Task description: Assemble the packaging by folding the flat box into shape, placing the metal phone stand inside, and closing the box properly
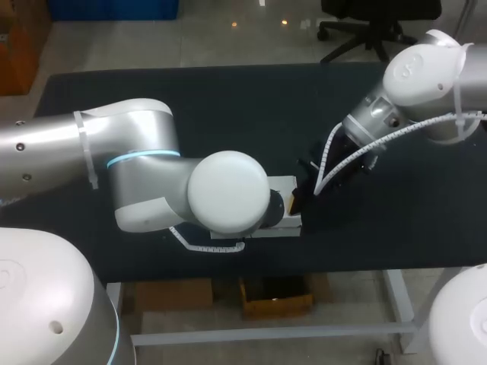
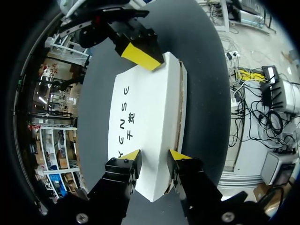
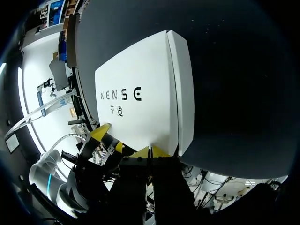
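A white box lies flat on the black table. It sits a little right of the middle, close to the near edge. It has dark letters on its top. One long side has a thin flap along it, and a brown edge shows there.

The left arm comes in from the left. Its big round elbow covers most of the box in the view from above, so only the right part of the box shows there. The left gripper is at the left end of the box. Its two yellow fingers are apart. The tips sit on top of the box, right at its edge. The box is under them, not between them.

The right arm comes down from the far right. The right gripper is at the other end of the box, the right end. Its two yellow fingers are pressed together, with just a thin line between them. They touch the top of the box at its edge. They do not hold it.

So the box lies between the two grippers, with one at each end.
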{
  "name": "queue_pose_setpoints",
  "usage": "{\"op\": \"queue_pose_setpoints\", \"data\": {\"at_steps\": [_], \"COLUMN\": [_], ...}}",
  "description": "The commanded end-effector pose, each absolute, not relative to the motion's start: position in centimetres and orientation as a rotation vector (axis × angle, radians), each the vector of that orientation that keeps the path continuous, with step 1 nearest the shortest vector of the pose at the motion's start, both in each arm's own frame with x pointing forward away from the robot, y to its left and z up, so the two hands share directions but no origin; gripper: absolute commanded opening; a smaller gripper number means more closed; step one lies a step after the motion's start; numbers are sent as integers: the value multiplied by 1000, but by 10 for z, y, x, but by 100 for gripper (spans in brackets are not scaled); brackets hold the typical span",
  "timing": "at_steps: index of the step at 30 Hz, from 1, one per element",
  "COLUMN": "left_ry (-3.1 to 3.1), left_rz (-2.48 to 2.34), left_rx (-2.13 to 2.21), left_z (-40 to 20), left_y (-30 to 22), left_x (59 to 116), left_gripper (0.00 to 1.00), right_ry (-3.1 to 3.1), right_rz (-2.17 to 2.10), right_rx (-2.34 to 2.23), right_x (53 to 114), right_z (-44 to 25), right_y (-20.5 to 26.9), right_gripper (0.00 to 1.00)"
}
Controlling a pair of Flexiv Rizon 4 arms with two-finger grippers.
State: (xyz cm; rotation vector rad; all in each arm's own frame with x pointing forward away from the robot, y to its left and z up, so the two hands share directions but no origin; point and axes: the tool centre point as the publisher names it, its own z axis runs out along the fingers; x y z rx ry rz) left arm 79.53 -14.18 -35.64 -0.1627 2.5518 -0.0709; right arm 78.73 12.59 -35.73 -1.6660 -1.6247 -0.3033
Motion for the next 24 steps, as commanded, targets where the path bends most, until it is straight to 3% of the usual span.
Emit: {"op": "queue_pose_setpoints", "data": {"at_steps": [1, 6, 11, 14, 17, 24], "left_ry": [2538, 2510, 2467, 2454, 2446, 2500], "left_rz": [-84, -118, -179, -184, -196, -261], "left_rx": [-163, -181, -245, -261, -283, -353], "left_z": [-351, -341, -321, -313, -308, -318], "left_y": [-139, -132, -116, -112, -108, -102], "left_x": [791, 787, 785, 785, 787, 796], "left_gripper": [37, 38, 31, 22, 0, 0], "right_ry": [-1623, -1622, -1620, -1619, -1618, -1613], "right_rz": [-299, -299, -298, -299, -300, -301], "right_rx": [-1660, -1663, -1667, -1668, -1667, -1669], "right_x": [789, 790, 790, 790, 790, 790], "right_z": [-359, -359, -359, -359, -359, -359], "right_y": [126, 126, 125, 124, 124, 124], "right_gripper": [0, 0, 0, 0, 0, 0]}}
